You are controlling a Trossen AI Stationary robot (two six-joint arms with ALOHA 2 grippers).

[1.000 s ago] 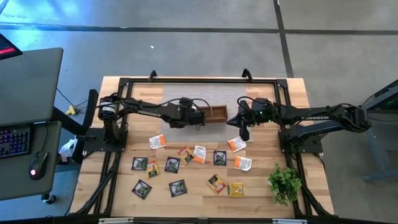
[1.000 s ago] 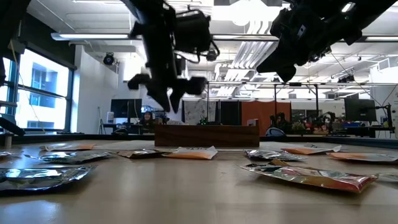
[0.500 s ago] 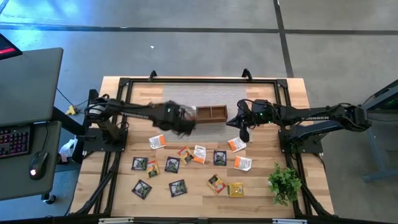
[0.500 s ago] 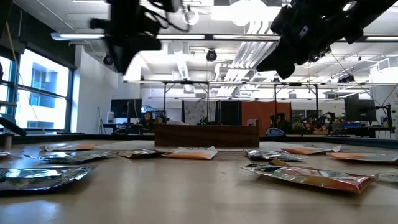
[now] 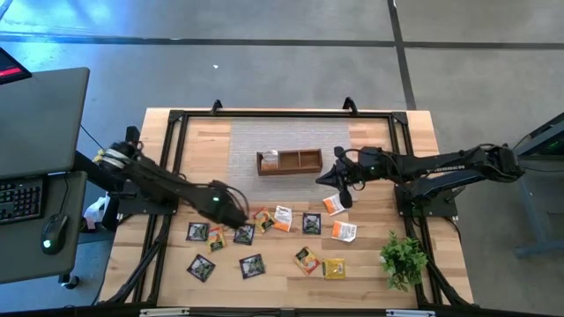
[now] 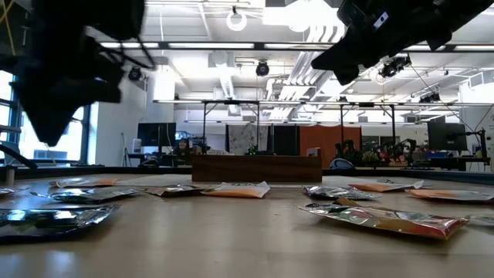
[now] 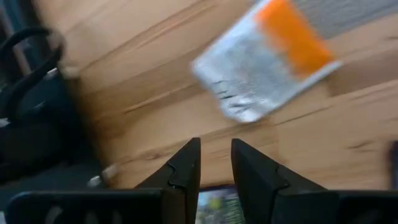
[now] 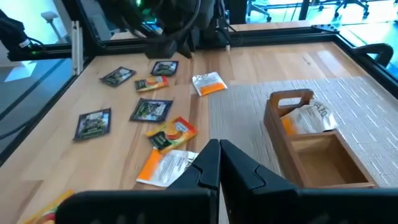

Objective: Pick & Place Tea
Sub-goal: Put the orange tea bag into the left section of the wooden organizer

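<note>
Tea sachets (image 5: 252, 264) lie scattered across the near half of the wooden counter (image 5: 189, 145), about fifteen in white-and-orange, dark green and yellow. At the left, the left pincer (image 5: 236, 214) hangs low over the left end of the scatter, its jaws a narrow gap apart and empty, with a white-and-orange sachet (image 7: 267, 62) just beyond them. Centre far, the three-compartment wooden tray (image 5: 289, 162) already holds one sachet in its left compartment. At the right, the right pincer (image 5: 344, 187) waits closed and empty near the tray. The step looks like reaching for another sachet; next calls for lowering and closing on one.
</note>
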